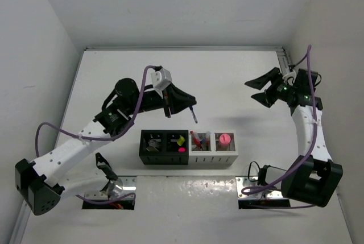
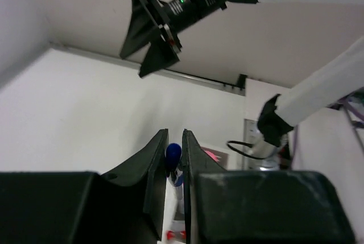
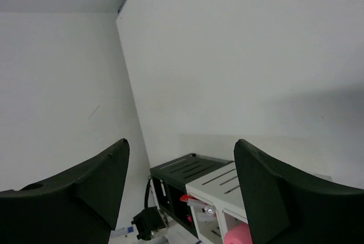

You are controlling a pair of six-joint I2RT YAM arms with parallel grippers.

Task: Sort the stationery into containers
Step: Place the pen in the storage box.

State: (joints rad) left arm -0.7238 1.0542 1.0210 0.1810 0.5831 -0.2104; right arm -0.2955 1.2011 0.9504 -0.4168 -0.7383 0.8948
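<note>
The white worktop (image 1: pixel 227 73) took up most of the room. The left arm (image 1: pixel 74 147) reached in over its middle, and the right arm (image 1: pixel 310 136) was raised at the far right side. Near the front stood the row of four small square bins, touching side by side. The left black bin (image 1: pixel 151 157) held pale bits I could not make out. The second black bin (image 1: pixel 176 158) showed a yellow highlighter (image 1: pixel 180 140) and a pink highlighter (image 1: pixel 181 149). The first white bin (image 1: pixel 200 157) held thin red pens (image 1: pixel 196 139), and the end white bin (image 1: pixel 225 157) held the pink-capped glue stick (image 1: pixel 225 139). The right fingers (image 1: pixel 253 90) were spread wide with nothing between them, well apart from the bins. From their own wrist camera the black and white bins showed with their slotted sides, cut off at the bottom edge. The left fingers (image 1: pixel 190 104) hung just behind the first white bin, nearly closed and pinching a blue pen (image 1: pixel 195 116). The pen was slim with a rounded dark blue end, and it slanted down toward that bin. In the left wrist view the pen's blue tip (image 2: pixel 173 153) peeked from the narrow slit, and the rest of it was hidden by the black fingers.
</note>
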